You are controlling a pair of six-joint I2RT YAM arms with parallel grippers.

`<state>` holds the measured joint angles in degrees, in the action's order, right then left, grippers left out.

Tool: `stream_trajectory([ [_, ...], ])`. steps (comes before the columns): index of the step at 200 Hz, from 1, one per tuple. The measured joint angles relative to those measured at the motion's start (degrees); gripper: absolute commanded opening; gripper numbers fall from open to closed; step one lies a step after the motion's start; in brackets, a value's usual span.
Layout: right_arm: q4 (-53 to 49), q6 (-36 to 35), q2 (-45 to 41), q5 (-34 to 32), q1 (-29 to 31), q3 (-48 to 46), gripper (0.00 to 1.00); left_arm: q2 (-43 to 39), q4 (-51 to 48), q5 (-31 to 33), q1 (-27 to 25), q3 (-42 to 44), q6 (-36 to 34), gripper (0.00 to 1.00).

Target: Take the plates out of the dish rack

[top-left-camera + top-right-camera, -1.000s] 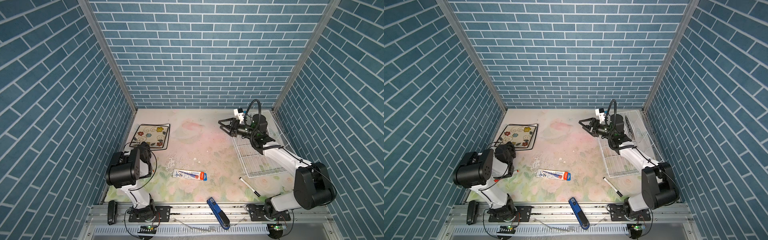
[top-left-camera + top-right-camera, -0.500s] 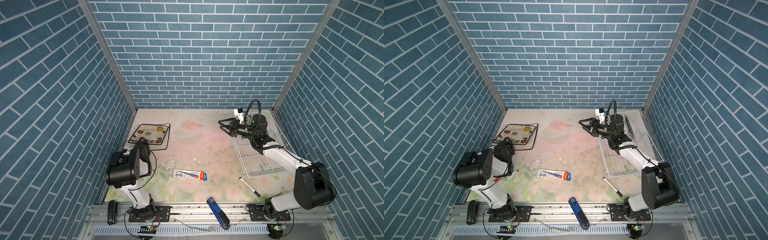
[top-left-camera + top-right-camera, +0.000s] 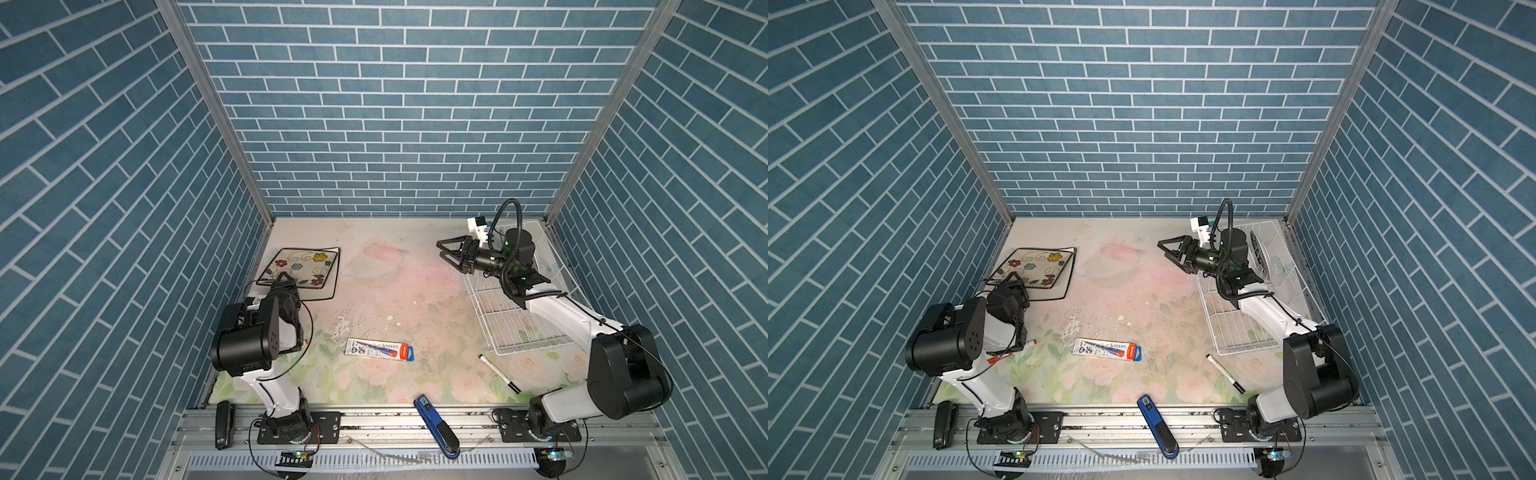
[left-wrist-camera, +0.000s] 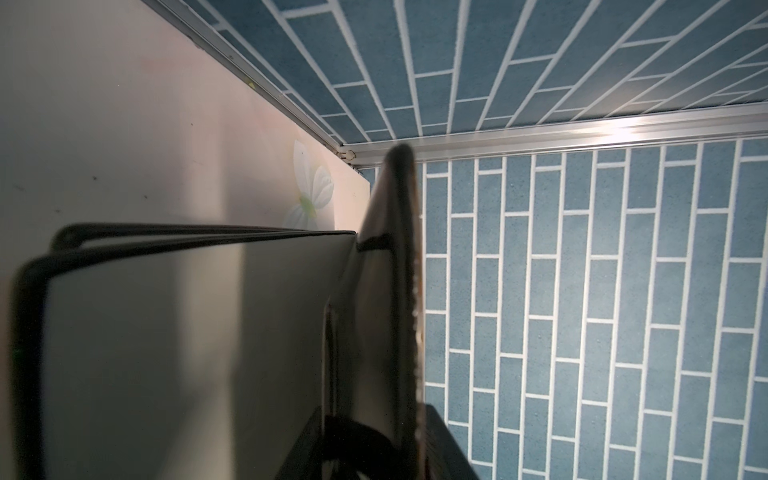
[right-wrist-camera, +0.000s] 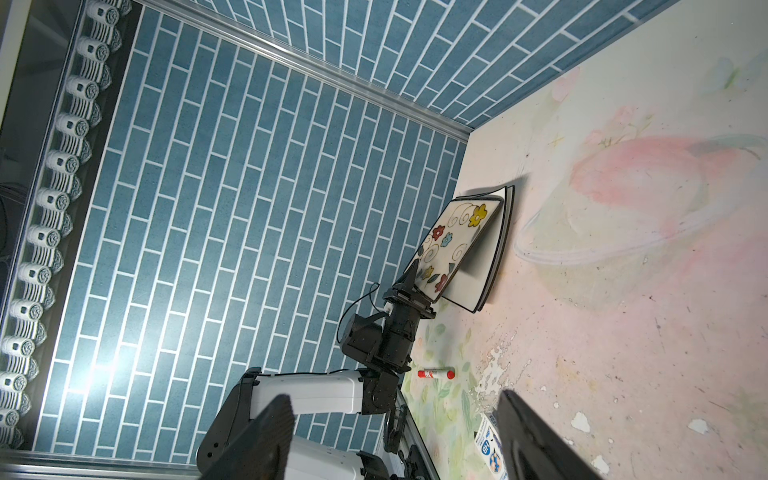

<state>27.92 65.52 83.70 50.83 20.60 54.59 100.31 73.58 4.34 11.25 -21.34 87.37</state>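
The flowered plate's near edge has tilted up in the last second. The flowered plate (image 3: pixel 298 268) is at the far left of the desk (image 3: pixel 399 291), as before. It is propped at a slant, its far edge resting on the stack of square plates (image 3: pixel 329 286) and its near edge up at the left gripper (image 3: pixel 285 277). That gripper has risen with the plate's edge. Its jaws straddle the raised edge, but I cannot tell whether they pinch it or stand loose around it.

The plates underneath, at least two, are glossy white with thin black rims and rounded corners. Over on the right, the dish rack (image 3: pixel 519 328) is a long rectangle of thin white wire. A round plate (image 3: pixel 1261 258) with a dark patterned rim stands on edge at its far end.

The right gripper (image 3: pixel 440 248) is where it was, its jaws spread wide and empty, above the desk just beside the rack's far corner. The desk has a faded floral print, chipped near the middle. A pencil packet (image 3: pixel 379 349) lies close to the chipped patch, and a black-capped marker (image 3: pixel 496 373) lies near the rack.
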Motion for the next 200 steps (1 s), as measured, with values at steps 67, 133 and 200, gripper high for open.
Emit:
stream_trajectory([
  [67, -0.02, 0.0, -0.02, 0.02, 0.0, 0.0, 0.78, -3.08, -6.99, -1.22, 0.04, 0.02, 0.24, 0.58],
  [133, -0.02, 0.0, -0.26, 0.02, 0.0, 0.0, 0.78, -3.34, -10.1, -1.73, 0.04, 0.02, 0.46, 0.7],
  [200, -0.02, 0.0, -0.35, 0.02, 0.0, 0.0, 0.78, -6.05, -13.68, -2.51, 0.04, 0.04, 0.5, 0.79],
])
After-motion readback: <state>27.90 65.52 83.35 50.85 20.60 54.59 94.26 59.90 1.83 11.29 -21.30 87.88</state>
